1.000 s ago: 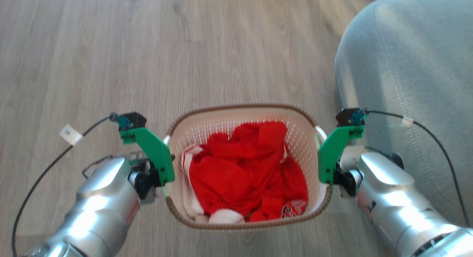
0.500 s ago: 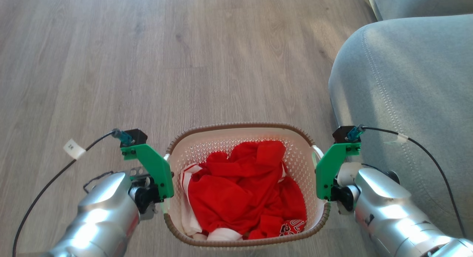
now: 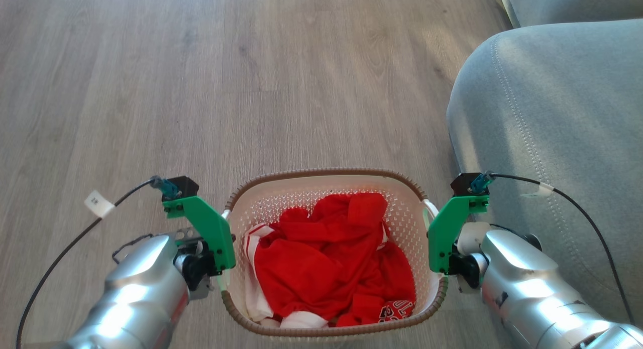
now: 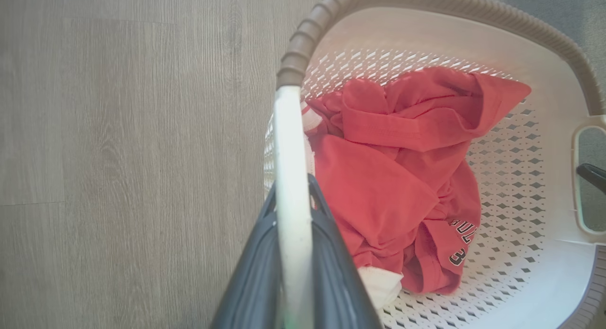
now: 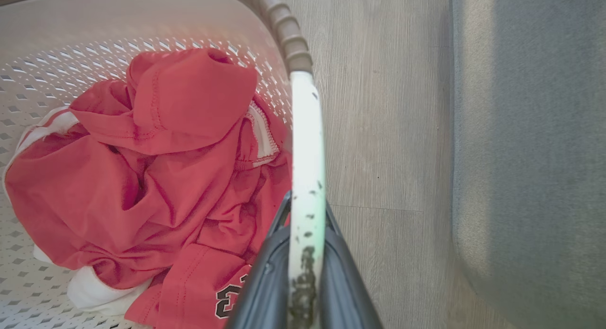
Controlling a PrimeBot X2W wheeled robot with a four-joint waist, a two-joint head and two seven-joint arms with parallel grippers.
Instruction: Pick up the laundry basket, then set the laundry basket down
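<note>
Left gripper (image 4: 292, 203) and right gripper (image 5: 307, 203) each had fingers (image 5: 265, 281) pinched tight on the laundry basket's (image 3: 329, 174) white side handles (image 4: 289, 144). Basket was between both arms over the wood floor (image 3: 201, 88), red clothes (image 3: 326, 258) inside, grey sofa (image 3: 552, 113) just beside.

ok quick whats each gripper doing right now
Left gripper: closed on the laundry basket, gripping its left handle.
Right gripper: closed on the laundry basket, gripping its right handle.
</note>
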